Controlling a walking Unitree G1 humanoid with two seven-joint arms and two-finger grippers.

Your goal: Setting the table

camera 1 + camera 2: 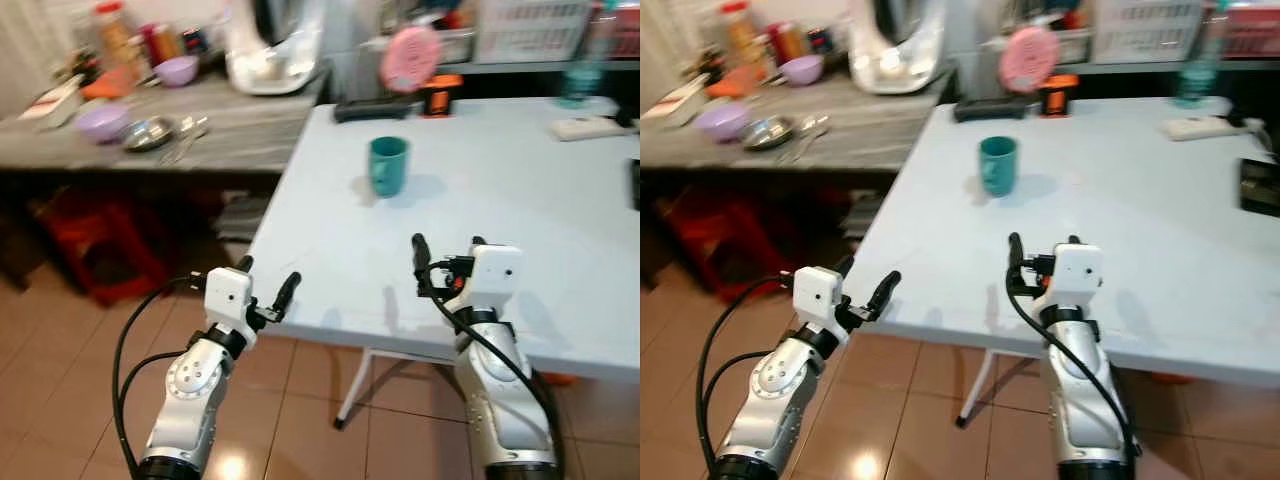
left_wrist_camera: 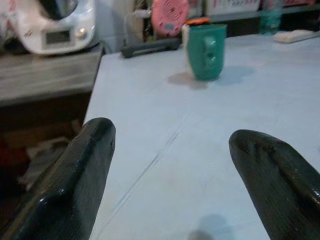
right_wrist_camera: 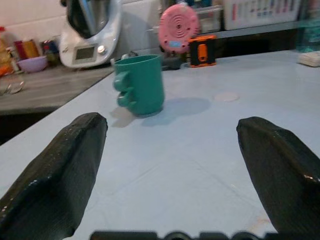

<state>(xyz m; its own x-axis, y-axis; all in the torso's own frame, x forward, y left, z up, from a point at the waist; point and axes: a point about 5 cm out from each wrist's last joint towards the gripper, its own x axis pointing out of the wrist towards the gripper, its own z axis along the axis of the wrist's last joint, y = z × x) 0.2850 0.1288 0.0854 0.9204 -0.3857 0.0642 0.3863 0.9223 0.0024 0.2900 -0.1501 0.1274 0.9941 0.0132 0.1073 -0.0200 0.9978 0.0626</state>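
Observation:
A teal mug (image 1: pixel 388 165) stands upright on the pale blue table (image 1: pixel 520 200), toward its far left part, handle turned to the near side. My right gripper (image 1: pixel 447 249) hovers over the table's near edge, open and empty, the mug (image 3: pixel 139 85) well ahead of its fingers (image 3: pixel 60 175). My left gripper (image 1: pixel 266 280) is open and empty too, just off the table's near left corner, with the mug (image 2: pixel 206 51) far ahead. On the grey counter (image 1: pixel 230 135) to the left lie purple bowls (image 1: pixel 103 122), a metal dish (image 1: pixel 148 133) and cutlery (image 1: pixel 188 135).
A white kitchen machine (image 1: pixel 275 45) stands at the counter's back. A pink round fan (image 1: pixel 411 57), an orange-black device (image 1: pixel 439 95) and a dark bar (image 1: pixel 372 110) line the table's far edge. A white power strip (image 1: pixel 590 127) lies far right. Red stool (image 1: pixel 95 240) under the counter; tiled floor below.

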